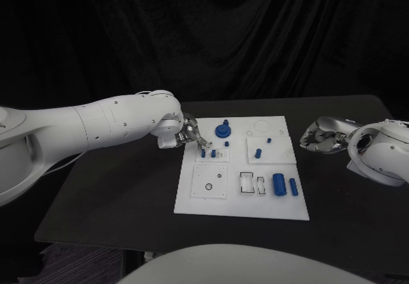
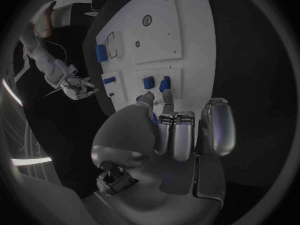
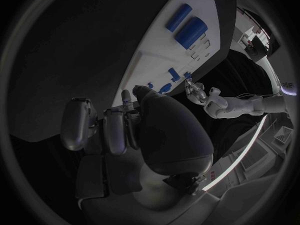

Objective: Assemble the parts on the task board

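White task board (image 1: 243,204) lies mid-frame on the table (image 1: 119,195); several blue parts (image 1: 223,130) stand seated, two cylinders (image 1: 285,184) lie loose lower right. Left hand (image 1: 181,135) reaches two small pegs (image 1: 208,153), grip unclear. Right hand (image 1: 320,137) waits curled, empty.

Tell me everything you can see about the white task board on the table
The task board is a flat white rectangular plate lying on the black table, between the two hands. It carries raised square panels, one with a small dark hole, plus slots and a faint ring outline. Small blue parts lie or stand on it. The left hand hovers at its far left edge; contact is unclear.
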`<state>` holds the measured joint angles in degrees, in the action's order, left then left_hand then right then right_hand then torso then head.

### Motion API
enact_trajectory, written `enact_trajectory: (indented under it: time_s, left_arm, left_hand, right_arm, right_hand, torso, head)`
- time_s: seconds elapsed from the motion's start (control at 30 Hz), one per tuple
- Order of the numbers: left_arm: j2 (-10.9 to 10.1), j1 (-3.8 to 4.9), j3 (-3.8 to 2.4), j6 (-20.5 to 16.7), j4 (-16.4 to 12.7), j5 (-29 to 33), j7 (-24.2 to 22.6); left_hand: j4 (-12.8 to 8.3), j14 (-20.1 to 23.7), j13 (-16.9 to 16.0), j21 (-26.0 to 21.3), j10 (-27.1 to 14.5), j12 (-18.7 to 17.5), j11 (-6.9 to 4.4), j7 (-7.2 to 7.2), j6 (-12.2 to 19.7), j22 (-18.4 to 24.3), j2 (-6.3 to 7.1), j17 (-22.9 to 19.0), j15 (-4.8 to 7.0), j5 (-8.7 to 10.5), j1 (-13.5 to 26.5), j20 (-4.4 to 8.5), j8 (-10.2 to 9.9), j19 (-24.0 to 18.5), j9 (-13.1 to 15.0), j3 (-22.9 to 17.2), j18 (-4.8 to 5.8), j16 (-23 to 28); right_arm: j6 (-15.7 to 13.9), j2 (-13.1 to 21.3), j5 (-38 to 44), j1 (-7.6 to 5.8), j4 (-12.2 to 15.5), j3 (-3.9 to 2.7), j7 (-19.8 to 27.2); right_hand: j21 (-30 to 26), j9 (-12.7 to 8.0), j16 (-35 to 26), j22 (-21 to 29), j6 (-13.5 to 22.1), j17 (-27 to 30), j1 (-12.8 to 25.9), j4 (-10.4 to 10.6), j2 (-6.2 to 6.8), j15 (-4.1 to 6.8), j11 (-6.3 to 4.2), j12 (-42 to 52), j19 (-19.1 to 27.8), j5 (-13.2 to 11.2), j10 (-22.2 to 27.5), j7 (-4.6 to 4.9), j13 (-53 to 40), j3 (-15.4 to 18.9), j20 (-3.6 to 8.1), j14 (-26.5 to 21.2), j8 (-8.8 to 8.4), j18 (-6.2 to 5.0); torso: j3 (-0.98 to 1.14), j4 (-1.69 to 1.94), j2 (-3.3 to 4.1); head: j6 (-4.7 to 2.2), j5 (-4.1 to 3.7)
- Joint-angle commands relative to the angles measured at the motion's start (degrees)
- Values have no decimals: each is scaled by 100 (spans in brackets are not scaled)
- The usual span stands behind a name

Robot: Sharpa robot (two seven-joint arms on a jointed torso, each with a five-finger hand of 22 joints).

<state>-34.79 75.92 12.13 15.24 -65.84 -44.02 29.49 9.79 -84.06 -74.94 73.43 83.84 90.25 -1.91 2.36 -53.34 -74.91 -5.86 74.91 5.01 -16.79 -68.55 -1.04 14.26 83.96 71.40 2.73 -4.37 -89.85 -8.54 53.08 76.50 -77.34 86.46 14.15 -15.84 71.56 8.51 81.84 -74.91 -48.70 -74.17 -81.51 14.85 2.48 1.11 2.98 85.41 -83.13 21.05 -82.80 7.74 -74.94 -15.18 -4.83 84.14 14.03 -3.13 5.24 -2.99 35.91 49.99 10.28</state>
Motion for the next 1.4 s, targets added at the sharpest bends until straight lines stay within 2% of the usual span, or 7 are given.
enact_trajectory:
  time_s: [0.03,0.27,0.93,1.03,1.27,1.4]
  left_arm:
    - [15,-18,-5,97,1,60,25]
    - [32,-44,-5,131,23,60,30]
    - [66,-144,-5,203,61,60,58]
    - [66,-154,-5,217,60,60,65]
    - [64,-173,-5,201,34,60,-2]
    - [52,-178,-5,167,5,60,-59]
  left_hand:
    - [-25,-594,-1506,13,616,-25,-13,-25,-2,-1024,-12,1509,14,-27,-46,-20,35,96,7,-13,71,-15]
    - [-29,-594,-1506,9,616,-25,-13,-25,-1,-1023,-14,1509,14,-31,-47,-19,34,95,8,-20,70,-15]
    - [-25,-594,-1506,-7,616,-25,-11,-20,15,-1018,-41,1509,14,-39,-12,-17,15,88,14,-73,67,-15]
    - [-43,-594,-1506,-15,616,-25,-10,-19,25,-1016,-43,1509,13,-146,7,-16,-28,83,-6,-154,66,-15]
    - [-168,-594,-1506,-34,616,-25,-12,-19,3,-1011,97,1509,14,-742,69,-14,-182,69,-103,-622,62,-15]
    - [-256,-594,-1506,-38,616,-25,-15,-23,-14,-1010,208,1509,17,-1000,115,-11,-223,65,-117,-955,61,-15]
  right_arm:
    - [35,-5,14,-3,5,-4,-78]
    - [60,-14,14,-3,0,-4,-78]
    - [106,-8,14,-3,10,-4,-103]
    - [110,-8,14,-3,10,-4,-108]
    - [124,-13,14,-3,7,-4,-120]
    - [155,-13,14,-3,5,-4,-140]
  right_hand:
    - [-19,7,-24,-950,-43,2,-40,10,-6,20,-10,-29,38,27,34,-4,-631,-31,1,188,31,-103]
    - [-19,7,-24,-950,-43,2,-40,10,-6,20,-10,-29,38,27,34,-4,-631,-31,1,188,31,-103]
    - [-37,7,-29,-946,-40,10,-44,6,-9,22,-11,-33,43,28,38,-5,-624,-36,3,186,32,-107]
    - [-37,7,-29,-946,-40,10,-44,6,-9,22,-11,-33,43,28,38,-5,-624,-36,3,186,32,-107]
    - [-40,7,-32,-945,-42,15,-46,5,-11,23,-11,-36,44,28,42,-5,-619,-38,4,185,33,-107]
    - [-51,8,-39,-942,-43,27,-49,3,-13,23,-12,-38,48,29,44,-6,-617,-40,4,182,35,-110]
  torso:
    - [1,4,3]
    - [-3,5,4]
    - [3,0,-5]
    - [3,0,-8]
    - [1,-1,-9]
    - [0,0,-6]
  head:
    - [1,5]
    - [1,15]
    - [1,14]
    - [1,14]
    - [1,12]
    - [1,17]
